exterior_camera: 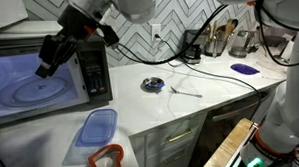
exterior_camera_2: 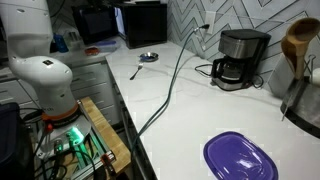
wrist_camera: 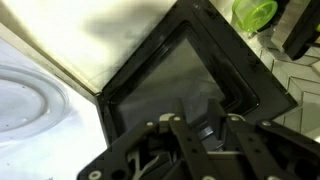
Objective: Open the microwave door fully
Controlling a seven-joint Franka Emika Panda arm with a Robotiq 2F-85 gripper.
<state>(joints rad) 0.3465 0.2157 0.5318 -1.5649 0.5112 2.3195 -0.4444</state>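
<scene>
The white tabletop point(exterior_camera: 165, 108) carries the microwave point(exterior_camera: 96, 75) at the left of an exterior view, with its cavity and glass plate point(exterior_camera: 35, 87) exposed. In the wrist view the microwave door point(wrist_camera: 190, 75) stands swung out across the centre of the frame. The gripper point(wrist_camera: 197, 128) sits at the bottom edge, just below the door's dark window. It is slightly open, but I cannot tell whether it touches the door.

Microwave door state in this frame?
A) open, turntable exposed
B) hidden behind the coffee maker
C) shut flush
A: the microwave cavity and turntable are exposed in an exterior view, and the wrist view shows the door swung clear of the opening.
</scene>
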